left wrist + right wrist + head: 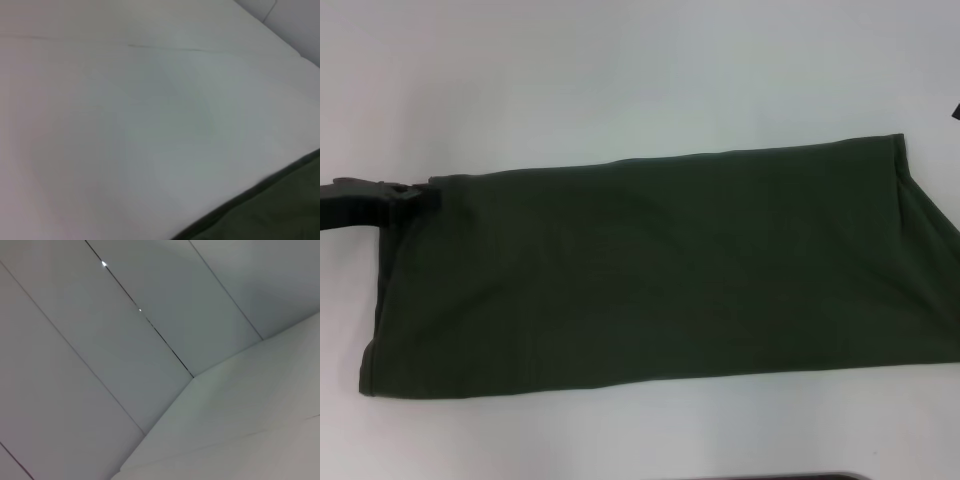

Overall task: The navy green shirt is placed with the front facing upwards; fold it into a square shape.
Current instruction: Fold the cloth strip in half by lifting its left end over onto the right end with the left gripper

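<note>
The navy green shirt [660, 270] lies on the white table [620, 70] as a long band running left to right, plain green side up with no lettering showing. Its right end runs past the picture's edge. My left gripper [418, 194] is black and low, at the band's far left corner and touching the cloth edge. In the left wrist view a corner of the shirt [280, 215] shows beside bare table. Only a dark sliver of my right gripper [956, 110] shows at the right edge, away from the cloth. The right wrist view shows no shirt.
White table surface surrounds the shirt at the back, left and front. A dark curved edge [790, 477] shows at the bottom of the head view. The right wrist view shows white panels with seams [150, 325].
</note>
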